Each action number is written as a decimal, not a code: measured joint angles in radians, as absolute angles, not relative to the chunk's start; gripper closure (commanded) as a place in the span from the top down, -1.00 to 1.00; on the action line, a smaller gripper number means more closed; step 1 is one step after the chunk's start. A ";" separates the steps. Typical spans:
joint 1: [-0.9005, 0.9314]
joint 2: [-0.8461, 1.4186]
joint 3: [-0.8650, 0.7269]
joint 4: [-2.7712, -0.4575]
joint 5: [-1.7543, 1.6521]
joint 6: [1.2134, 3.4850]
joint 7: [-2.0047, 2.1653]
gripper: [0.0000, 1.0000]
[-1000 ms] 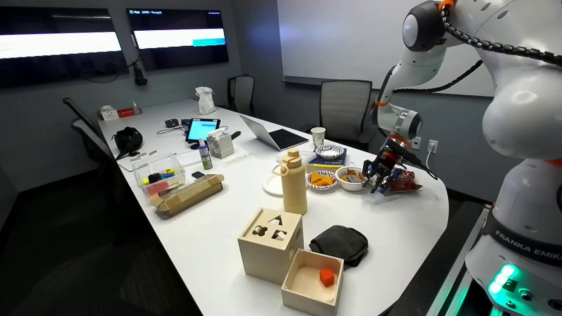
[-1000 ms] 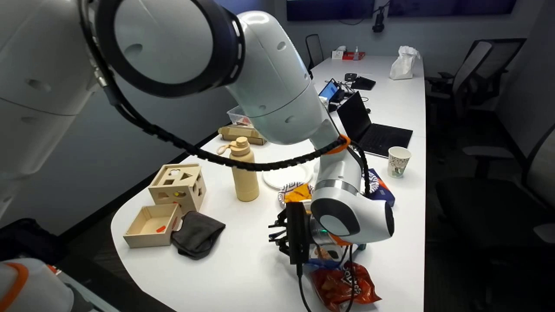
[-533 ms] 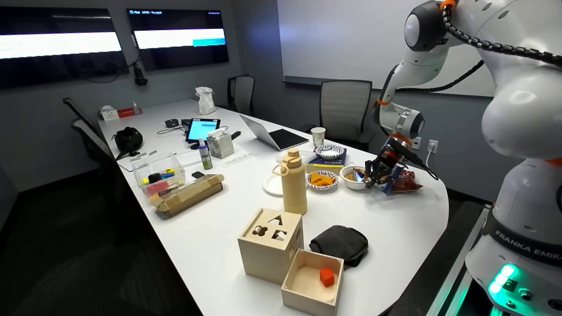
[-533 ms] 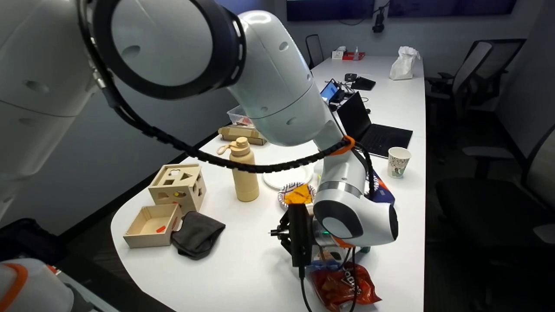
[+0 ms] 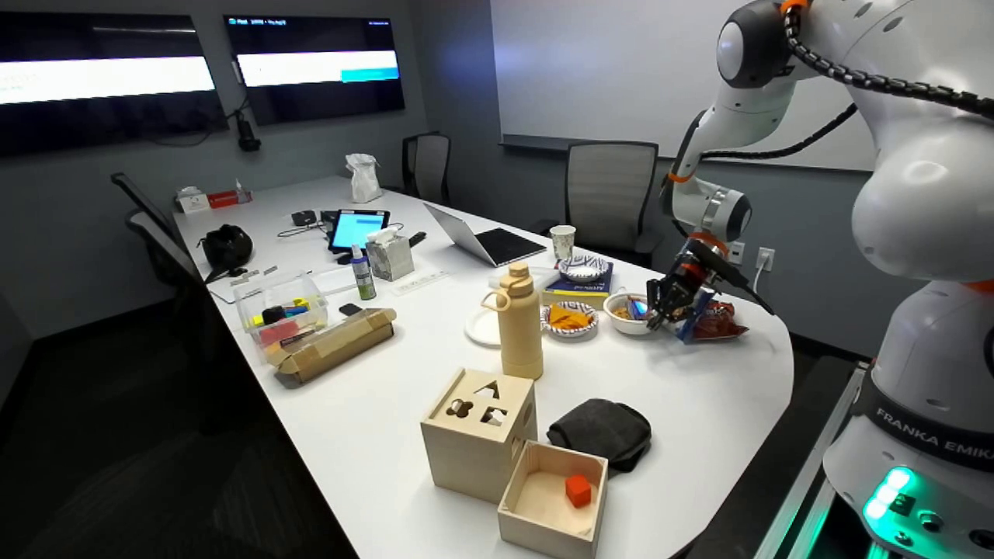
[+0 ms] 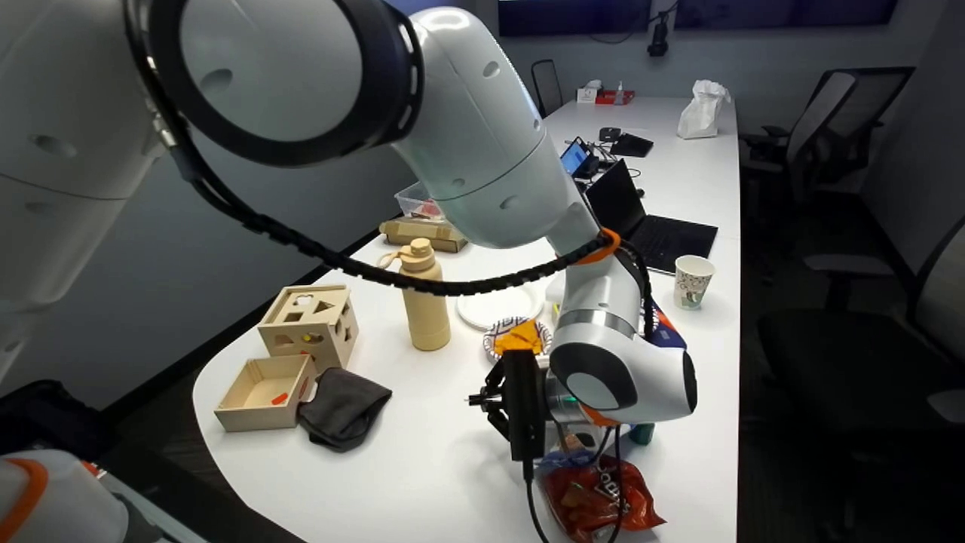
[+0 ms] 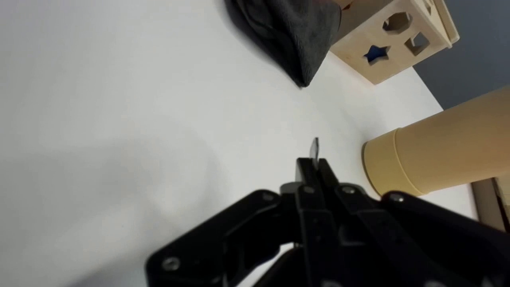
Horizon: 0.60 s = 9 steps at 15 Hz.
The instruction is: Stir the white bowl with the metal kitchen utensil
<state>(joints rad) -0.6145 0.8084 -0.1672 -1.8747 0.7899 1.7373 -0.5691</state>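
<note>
Gripper (image 7: 316, 164) pinching the metal utensil (image 7: 314, 147): black fingers (image 7: 305, 172) drawn together, a thin end of it poking past the tips in the wrist view. In an exterior view (places below as seen there) the gripper hangs low and tilted at the right side of the white bowl (image 5: 627, 328); touching the rim or not, cannot tell. Shiny, blue-tinged flat piece (image 5: 638, 309) inside the bowl, looks to be the utensil's head; join hidden by the gripper. Brownish food (image 5: 618, 313) around it.

Bowl stands on the white table (image 5: 699, 411). Right of the gripper, a blue packet (image 6: 562, 458), then a red snack bag (image 6: 580, 494), both in both exterior views. Just left of the bowl, a patterned bowl (image 5: 569, 333) of orange chips (image 5: 567, 317). Farther back, a paler patterned dish (image 5: 584, 277) on a blue-and-yellow box or book (image 5: 586, 290).

Farther left, tan bottle (image 5: 520, 341) upright, partly hiding a white plate (image 5: 481, 328). Near side: wooden shape box (image 5: 474, 450), open wooden tray (image 5: 543, 532) just beside it with a red-orange block (image 5: 578, 491) inside, dark cloth (image 5: 602, 428) behind the tray. Far side: paper cup (image 5: 563, 242), open laptop (image 5: 506, 244) left of it.
</note>
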 measured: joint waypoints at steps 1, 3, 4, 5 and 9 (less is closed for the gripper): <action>-0.614 0.799 -0.170 -1.875 0.771 1.714 -0.568 -0.98; -0.610 0.771 -0.179 -1.875 0.722 1.659 -0.557 -0.98; -0.608 0.754 -0.184 -1.875 0.696 1.633 -0.544 -0.98; -0.605 0.735 -0.189 -1.875 0.663 1.601 -0.523 -0.98; -0.565 0.661 -0.217 -1.854 0.531 1.504 -0.348 -0.98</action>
<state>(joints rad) -0.5645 0.6611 -0.2166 -1.8539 0.5314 1.5038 -0.3475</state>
